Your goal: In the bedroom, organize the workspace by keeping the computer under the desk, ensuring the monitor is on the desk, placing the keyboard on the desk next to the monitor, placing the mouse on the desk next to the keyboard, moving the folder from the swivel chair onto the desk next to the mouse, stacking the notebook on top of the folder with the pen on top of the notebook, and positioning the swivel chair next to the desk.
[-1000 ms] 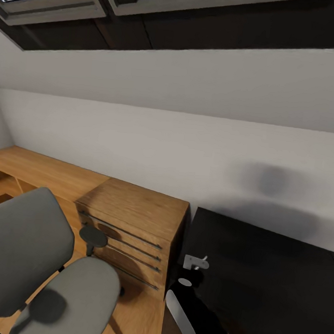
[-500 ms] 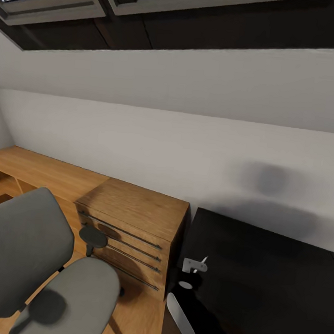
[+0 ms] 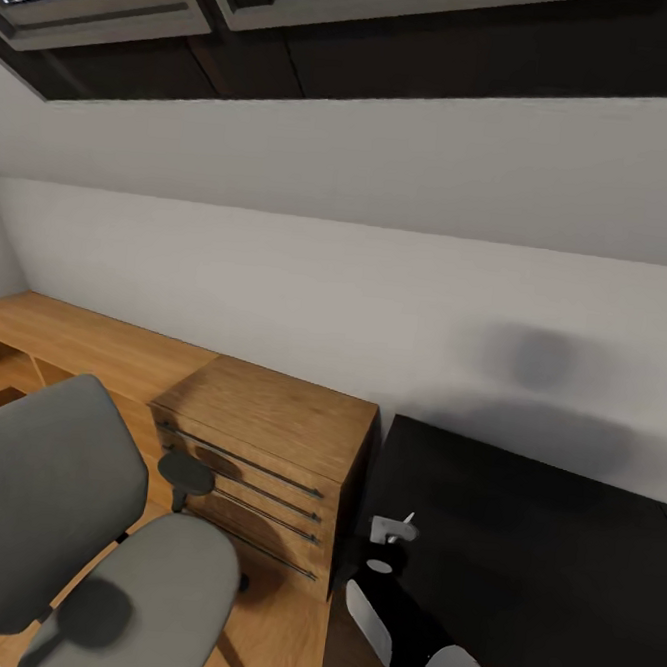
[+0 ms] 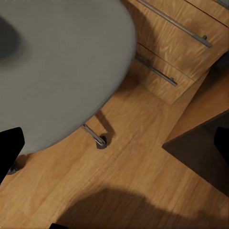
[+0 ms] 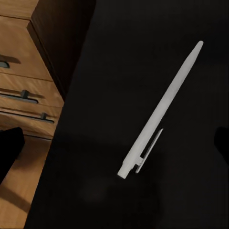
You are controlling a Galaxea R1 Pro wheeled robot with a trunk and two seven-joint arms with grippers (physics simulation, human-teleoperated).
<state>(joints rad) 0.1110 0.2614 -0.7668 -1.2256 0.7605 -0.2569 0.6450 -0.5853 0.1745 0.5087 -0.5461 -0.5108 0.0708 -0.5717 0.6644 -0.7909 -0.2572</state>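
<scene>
The white pen [image 5: 161, 110] lies flat on the black desk [image 5: 119, 57], near the desk's edge beside the wooden drawers. My right gripper [image 5: 114, 143] hovers over it, open, with one dark fingertip on each side of the pen and nothing held. The desk [image 3: 537, 550] takes up the lower right of the head view, and my right arm [image 3: 390, 629] reaches over its near left corner. The grey swivel chair [image 3: 77, 534] stands at the lower left with nothing on its seat. My left gripper [image 4: 114, 143] hangs open above the chair seat [image 4: 52, 62] and the wood floor.
A light-wood drawer cabinet [image 3: 267, 419] with dark bar handles stands between chair and desk, against the sloped grey wall. A low wooden ledge [image 3: 62, 337] runs along the wall at left. The chair's chrome leg [image 4: 95, 137] rests on the floor, close to a dark desk corner [image 4: 205, 152].
My right arm has shifted slightly over the desk corner, and more of its white forearm cover shows at the bottom of the head view. Chair, cabinet and desk have not moved.
</scene>
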